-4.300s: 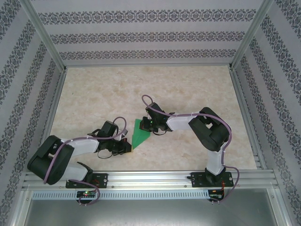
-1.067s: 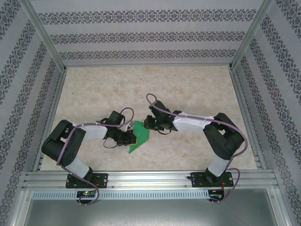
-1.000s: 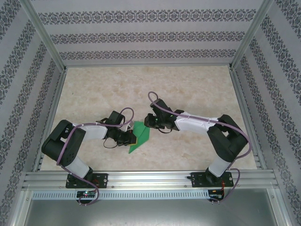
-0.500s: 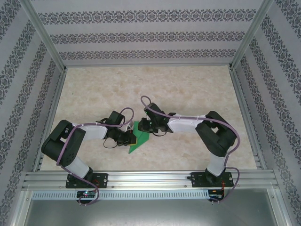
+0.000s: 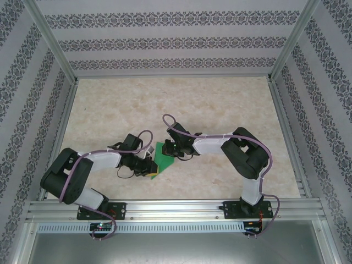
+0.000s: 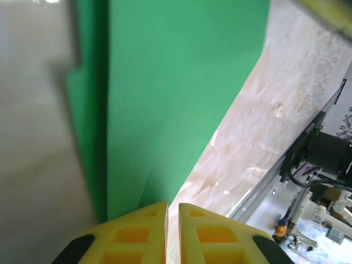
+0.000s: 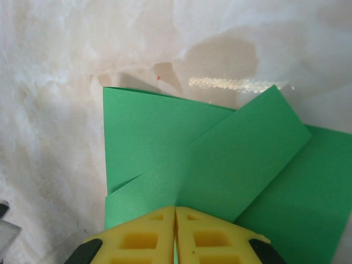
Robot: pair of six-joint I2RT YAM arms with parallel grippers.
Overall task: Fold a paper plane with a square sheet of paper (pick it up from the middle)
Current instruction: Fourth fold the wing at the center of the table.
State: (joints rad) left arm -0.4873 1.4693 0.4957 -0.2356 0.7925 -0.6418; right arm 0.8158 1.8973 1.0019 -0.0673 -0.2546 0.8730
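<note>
The square sheet of paper (image 5: 163, 159) is bright green and folded into a pointed wedge with overlapping flaps. It lies mid-table between the two arms. My left gripper (image 5: 149, 167) sits at its near-left tip. In the left wrist view the paper (image 6: 176, 82) runs down to the left fingertip. The left gripper (image 6: 172, 208) shows a narrow gap there, with bare table seen through it. My right gripper (image 5: 169, 150) is on the sheet's far-right side. In the right wrist view that gripper (image 7: 175, 209) is shut on a raised crease of the paper (image 7: 220, 159).
The marbled tabletop (image 5: 220, 104) stretches behind and to both sides of the paper. An aluminium rail (image 5: 176, 208) with both arm bases runs along the near edge. Patterned walls with metal posts enclose the other three sides. In the left wrist view the rail and a black arm base (image 6: 324, 154) lie to the right.
My right gripper moved left onto the paper and closed on its crease. The left arm drew back toward the near left, its jaws parted slightly, and the paper shifted a little with it.
</note>
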